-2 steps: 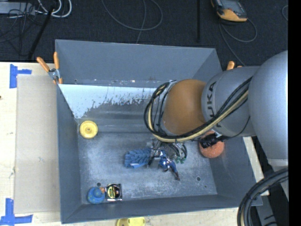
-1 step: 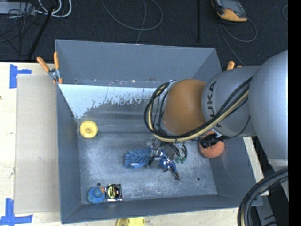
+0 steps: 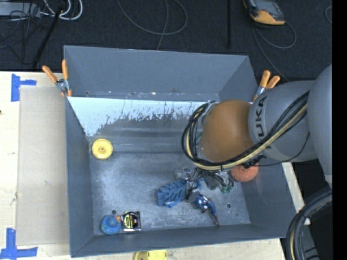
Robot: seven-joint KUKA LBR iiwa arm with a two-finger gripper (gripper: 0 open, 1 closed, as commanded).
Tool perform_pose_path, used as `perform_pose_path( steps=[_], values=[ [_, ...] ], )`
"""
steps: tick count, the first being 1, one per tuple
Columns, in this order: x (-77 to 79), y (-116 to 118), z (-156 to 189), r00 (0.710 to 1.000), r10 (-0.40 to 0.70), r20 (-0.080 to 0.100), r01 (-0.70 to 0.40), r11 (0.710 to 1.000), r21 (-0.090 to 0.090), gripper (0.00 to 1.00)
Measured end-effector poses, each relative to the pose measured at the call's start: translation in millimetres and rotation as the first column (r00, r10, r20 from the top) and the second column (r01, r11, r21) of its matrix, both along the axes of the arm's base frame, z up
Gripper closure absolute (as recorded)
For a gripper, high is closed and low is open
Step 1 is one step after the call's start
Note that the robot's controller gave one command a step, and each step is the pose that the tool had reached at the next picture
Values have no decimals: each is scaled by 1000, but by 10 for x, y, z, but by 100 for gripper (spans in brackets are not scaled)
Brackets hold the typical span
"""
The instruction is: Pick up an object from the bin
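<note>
My gripper (image 3: 205, 181) reaches down into the right half of the bin, partly hidden under the arm's dome. Just left of and below it lies a blue leaf-shaped ribbed thing (image 3: 171, 193), close to the gripper's lower end. A small dark-blue thing with a thin stem (image 3: 205, 203) lies on the floor right below the gripper. An orange-red ball (image 3: 244, 173) rests to its right, against the bin's right wall.
A yellow round roll (image 3: 102, 149) sits at the far left near the back wall. In the front left corner lie a black-and-yellow tape measure (image 3: 130, 221) and a blue round thing (image 3: 110, 225) beside it. The arm and its cables cover the bin's right back part.
</note>
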State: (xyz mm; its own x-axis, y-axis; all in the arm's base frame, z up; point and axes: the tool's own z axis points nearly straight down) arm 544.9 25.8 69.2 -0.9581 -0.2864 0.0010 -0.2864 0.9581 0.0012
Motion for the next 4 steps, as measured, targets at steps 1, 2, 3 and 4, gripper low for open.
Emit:
perform_pose_path(
  steps=[1,2,3,4],
  values=[
    [1,-1,3,1000,-1,0,1,1000,0,100],
    [45,215,1291,1000,-17,2,17,1000,0,100],
    [44,213,1290,1000,-19,2,19,1000,0,100],
    [-14,262,2406,1000,-30,3,30,1000,0,100]
  ],
)
